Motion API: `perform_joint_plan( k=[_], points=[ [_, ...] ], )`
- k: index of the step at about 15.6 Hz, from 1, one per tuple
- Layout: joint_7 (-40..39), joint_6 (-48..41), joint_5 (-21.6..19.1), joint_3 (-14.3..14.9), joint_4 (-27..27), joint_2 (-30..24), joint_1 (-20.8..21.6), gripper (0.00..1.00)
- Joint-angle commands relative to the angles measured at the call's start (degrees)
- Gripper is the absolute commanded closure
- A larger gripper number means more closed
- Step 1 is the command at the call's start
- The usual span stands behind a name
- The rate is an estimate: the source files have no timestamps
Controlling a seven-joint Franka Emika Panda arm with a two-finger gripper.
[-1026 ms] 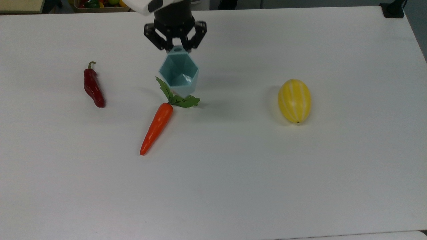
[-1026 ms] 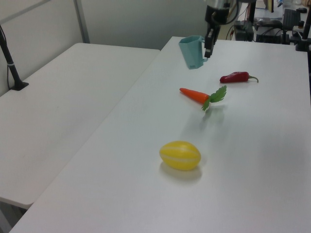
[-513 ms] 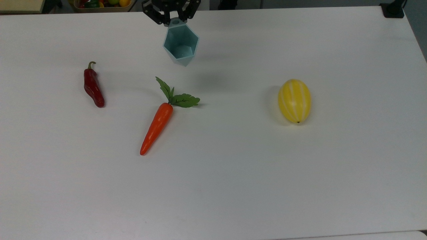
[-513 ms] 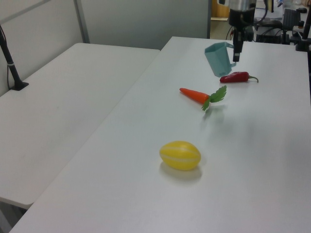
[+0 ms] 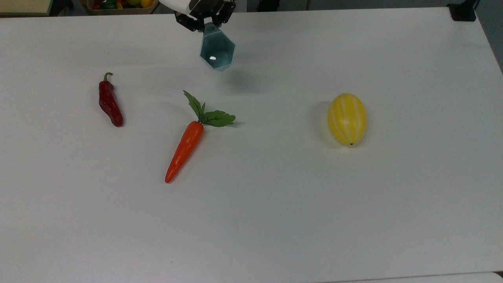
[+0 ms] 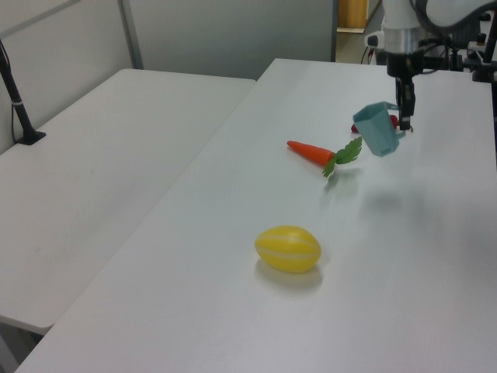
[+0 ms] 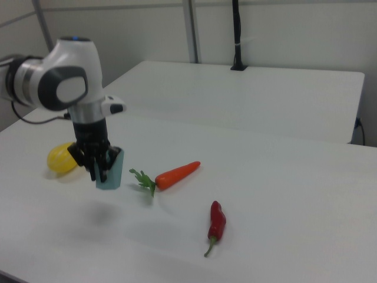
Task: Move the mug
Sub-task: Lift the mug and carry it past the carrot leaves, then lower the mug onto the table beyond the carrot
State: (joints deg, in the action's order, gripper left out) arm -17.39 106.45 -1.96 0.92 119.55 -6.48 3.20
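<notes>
The pale teal faceted mug hangs tilted in the air above the white table, near the far edge in the top view. My gripper is shut on the mug's tab handle. In the left view the mug hangs below my gripper, above and to the right of the carrot's leaves. In the right view the mug sits just right of my gripper and clear of the table.
An orange carrot with green leaves lies at the table's middle left in the top view. A dark red chilli lies further left. A yellow striped melon lies at the right. A crate of produce stands beyond the far edge.
The gripper has carried the mug lower through the air from beside the carrot's leaves and towards the far edge in the top view. The mug has tipped further.
</notes>
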Motion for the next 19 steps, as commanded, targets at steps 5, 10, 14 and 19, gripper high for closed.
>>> perform_joint_plan(
  k=[5,10,14,19],
  points=[
    [-0.63,15.88,-0.33,0.57,13.95,-3.98,0.5,1.0],
    [1.48,26.61,-0.41,0.57,20.01,-3.45,0.76,1.0],
    [1.75,27.24,-0.5,0.57,20.2,-2.4,0.93,0.93],
    [2.98,26.88,-0.77,0.57,20.02,-1.43,0.93,0.58]
  ],
)
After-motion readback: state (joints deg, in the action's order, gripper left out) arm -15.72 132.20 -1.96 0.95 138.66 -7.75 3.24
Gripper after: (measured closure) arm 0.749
